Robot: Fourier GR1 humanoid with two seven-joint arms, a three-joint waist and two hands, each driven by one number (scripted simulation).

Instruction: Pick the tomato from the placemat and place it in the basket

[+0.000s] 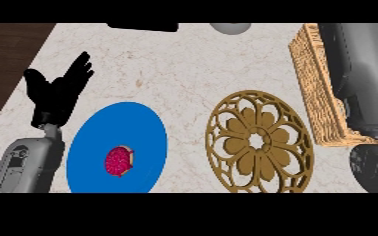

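Note:
The tomato [119,160], red with a pale rim, lies on the round blue placemat [125,125] at the lower left. My left hand [57,91] stands open with fingers up just beyond the placemat's far-left edge, apart from the tomato and holding nothing. The woven basket [316,90] runs along the right side of the counter. My right grey forearm [356,75] lies over the basket's right part and hides it. The right hand itself does not show.
A round golden openwork mat [258,141] lies between the blue placemat and the basket. At the counter's far edge sit a black object [142,26] and a grey round thing [230,27]. Dark wood [21,50] borders the counter at the left.

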